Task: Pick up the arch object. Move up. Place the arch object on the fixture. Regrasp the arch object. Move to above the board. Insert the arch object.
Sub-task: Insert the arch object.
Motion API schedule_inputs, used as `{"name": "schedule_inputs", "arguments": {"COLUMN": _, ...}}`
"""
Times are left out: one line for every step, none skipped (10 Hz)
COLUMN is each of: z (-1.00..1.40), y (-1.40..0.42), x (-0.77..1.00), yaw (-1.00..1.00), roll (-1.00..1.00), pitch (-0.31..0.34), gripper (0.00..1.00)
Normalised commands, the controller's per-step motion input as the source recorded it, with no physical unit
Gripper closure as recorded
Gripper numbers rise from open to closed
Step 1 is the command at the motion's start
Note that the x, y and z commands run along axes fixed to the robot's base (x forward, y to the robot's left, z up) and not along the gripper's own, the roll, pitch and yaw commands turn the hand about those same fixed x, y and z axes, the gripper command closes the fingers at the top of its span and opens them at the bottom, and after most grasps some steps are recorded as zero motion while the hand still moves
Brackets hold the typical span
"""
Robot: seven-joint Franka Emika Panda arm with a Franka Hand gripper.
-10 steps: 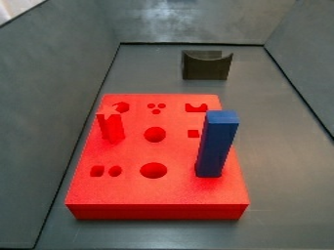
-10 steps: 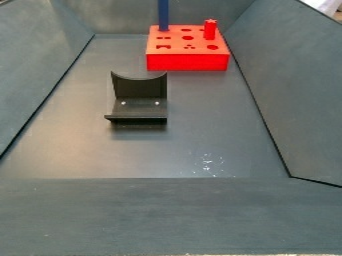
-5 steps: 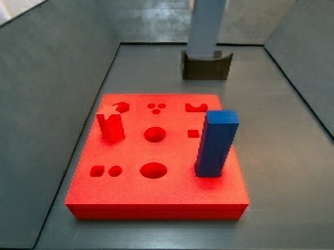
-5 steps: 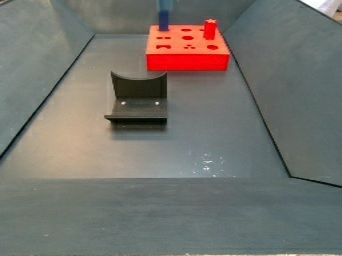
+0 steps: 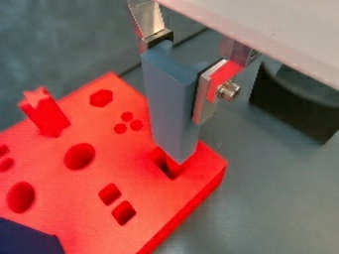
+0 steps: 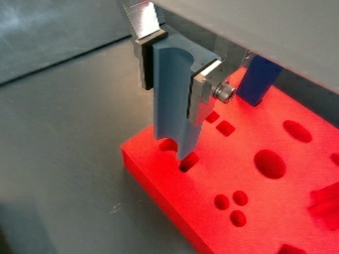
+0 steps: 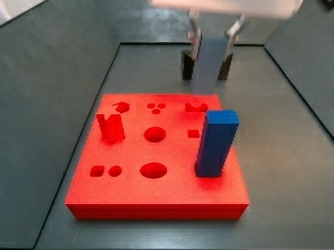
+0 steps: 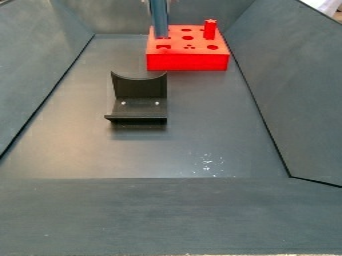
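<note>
While clamped in end effector (image 5: 185, 62): arch object (image 5: 172, 104) at board (image 5: 79, 189).

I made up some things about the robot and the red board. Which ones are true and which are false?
1. The gripper holds the arch object upright. True.
2. The arch object lies flat on the floor. False: its lower end is at a hole near the edge of the board.
3. The fixture has nothing on it. True.
4. The blue pillar is in the gripper. False: it stands on the board, away from the gripper.
5. The board is green. False: it is bright red.
</note>
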Motion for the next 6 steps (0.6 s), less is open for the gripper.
{"name": "schedule_inputs", "arguments": {"z": -0.18, "y": -0.05, "x": 0.00, "yaw": 0.03, "roll": -0.21, "pitch": -0.033, "gripper": 1.00}}
{"name": "schedule_inputs", "arguments": {"z": -0.11, "y": -0.15, "x": 0.00, "yaw": 0.00, "roll": -0.10, "pitch": 0.000, "gripper": 1.00}}
{"name": "schedule_inputs", "arguments": {"z": -0.11, "y": -0.08, "x": 0.00, "yaw": 0.00, "roll": -0.03, "pitch": 0.000, "gripper": 1.00}}
{"name": "schedule_inputs", "arguments": {"z": -0.21, "y": 0.00, "x": 0.00, "yaw": 0.00, "roll": 0.00, "pitch": 0.000, "gripper": 1.00}}
{"name": "schedule_inputs", "arguments": {"z": -0.27, "y": 0.00, "x": 0.00, "yaw": 0.00, "roll": 0.01, "pitch": 0.000, "gripper": 1.00}}
{"name": "schedule_inputs", "arguments": {"z": -0.35, "y": 0.07, "x": 0.00, "yaw": -0.02, "roll": 0.00, "pitch": 0.000, "gripper": 1.00}}
